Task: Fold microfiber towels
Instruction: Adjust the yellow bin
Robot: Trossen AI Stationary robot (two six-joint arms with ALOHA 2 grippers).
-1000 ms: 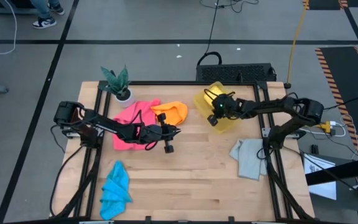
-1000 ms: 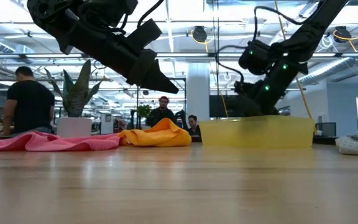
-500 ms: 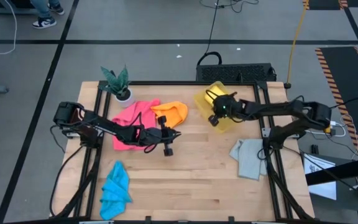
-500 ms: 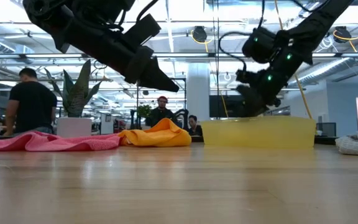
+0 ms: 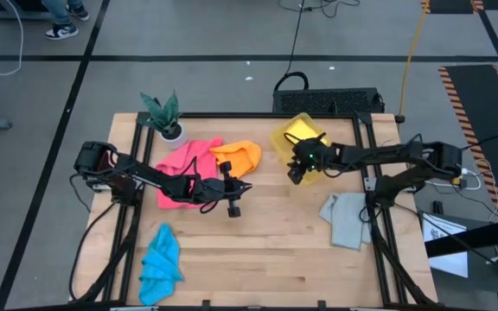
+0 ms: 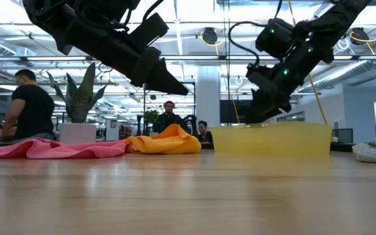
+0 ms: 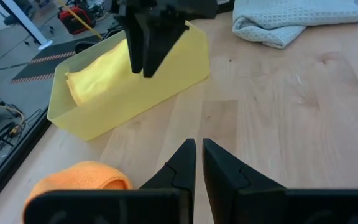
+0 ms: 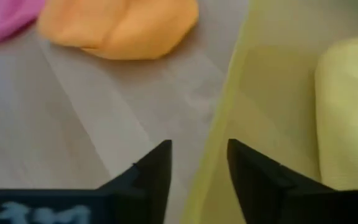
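Now the right gripper [image 5: 296,172] hangs with fingers apart over the near rim of the yellow bin [image 5: 284,141], where the yellow towel [image 5: 302,131] lies inside, while the left gripper [image 5: 242,184], fingers nearly together, hovers just beside the orange towel [image 5: 240,155].

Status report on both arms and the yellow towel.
Right tool open, empty, above bin rim. Left tool shut, empty, mid-table. Yellow towel lies in bin. Nothing in the way.
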